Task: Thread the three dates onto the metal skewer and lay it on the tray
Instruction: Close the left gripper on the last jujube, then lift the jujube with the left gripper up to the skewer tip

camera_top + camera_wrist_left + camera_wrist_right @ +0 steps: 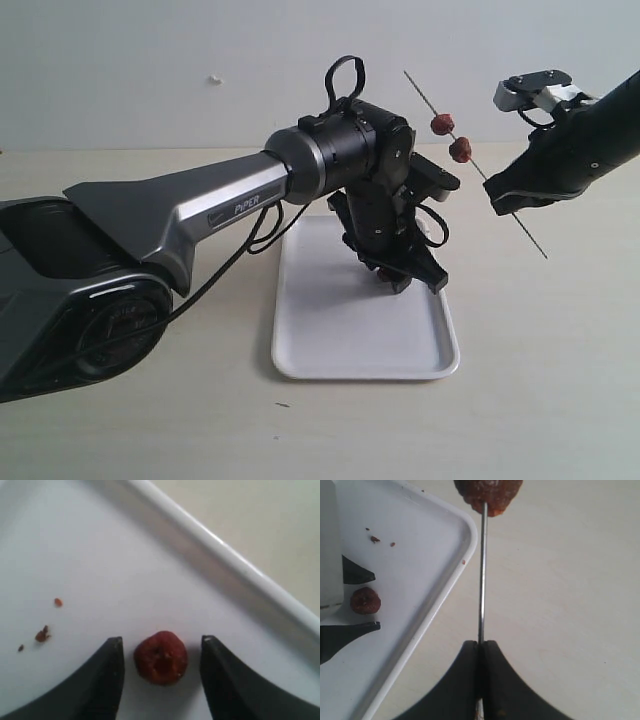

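Note:
Two dates (439,123) (460,149) sit threaded on the metal skewer (531,238), which slants in the air right of the tray (330,350). My right gripper (506,203) is shut on the skewer (481,580) below the nearer threaded date (487,495). The third date (160,657) lies on the white tray (100,555). My left gripper (161,641) is open and straddles it, with a small gap showing on each side. In the right wrist view the same date (365,600) lies between the left fingers (355,573).
Small red-brown crumbs (42,635) lie on the tray floor near the date. The tray's raised rim (225,555) runs close behind the left gripper. Beige tabletop (560,580) surrounds the tray.

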Tool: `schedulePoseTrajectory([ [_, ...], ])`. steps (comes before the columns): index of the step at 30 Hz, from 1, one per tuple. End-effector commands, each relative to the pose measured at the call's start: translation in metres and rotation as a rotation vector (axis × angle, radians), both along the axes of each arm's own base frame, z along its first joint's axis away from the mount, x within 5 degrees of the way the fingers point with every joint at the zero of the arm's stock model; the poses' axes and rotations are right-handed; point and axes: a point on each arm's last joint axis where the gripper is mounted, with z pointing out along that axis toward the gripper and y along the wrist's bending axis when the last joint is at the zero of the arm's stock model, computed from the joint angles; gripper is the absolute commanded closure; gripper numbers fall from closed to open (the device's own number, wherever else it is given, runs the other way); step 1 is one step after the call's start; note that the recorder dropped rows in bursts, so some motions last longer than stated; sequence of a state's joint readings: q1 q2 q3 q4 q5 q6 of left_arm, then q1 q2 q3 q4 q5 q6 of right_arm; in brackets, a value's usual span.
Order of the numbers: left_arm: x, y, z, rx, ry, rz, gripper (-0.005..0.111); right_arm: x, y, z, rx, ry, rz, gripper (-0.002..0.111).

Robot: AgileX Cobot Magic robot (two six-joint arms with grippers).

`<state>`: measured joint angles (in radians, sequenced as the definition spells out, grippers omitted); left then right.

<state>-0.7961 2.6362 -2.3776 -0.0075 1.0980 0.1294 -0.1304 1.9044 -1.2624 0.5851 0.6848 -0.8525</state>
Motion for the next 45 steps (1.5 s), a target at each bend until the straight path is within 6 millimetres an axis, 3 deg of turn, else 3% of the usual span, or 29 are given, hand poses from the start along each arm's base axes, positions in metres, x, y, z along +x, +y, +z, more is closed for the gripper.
schedulePoseTrajectory([
  [1,0.000,-0.002,-0.006,0.003,0.000,-0.007,0.060,0.000,-0.002,0.002,0.005,-0.013,-0.017,0.108],
  [21,-0.001,-0.001,-0.006,0.011,0.001,-0.021,0.070,0.000,-0.002,0.002,0.007,-0.013,-0.019,0.108],
  [27,-0.001,-0.001,-0.006,0.011,0.001,-0.021,0.082,0.000,-0.002,0.002,0.007,-0.013,-0.019,0.108],
  [31,-0.001,-0.001,-0.005,0.017,0.006,-0.025,0.082,0.000,-0.002,0.002,0.009,-0.014,-0.018,0.108],
  [39,0.011,0.022,0.029,-0.001,0.043,0.026,0.082,0.000,-0.002,0.002,0.003,-0.018,-0.006,0.108],
  [45,0.033,0.056,0.077,-0.274,0.181,0.077,0.082,0.000,-0.001,0.002,0.001,-0.014,0.011,0.108],
])
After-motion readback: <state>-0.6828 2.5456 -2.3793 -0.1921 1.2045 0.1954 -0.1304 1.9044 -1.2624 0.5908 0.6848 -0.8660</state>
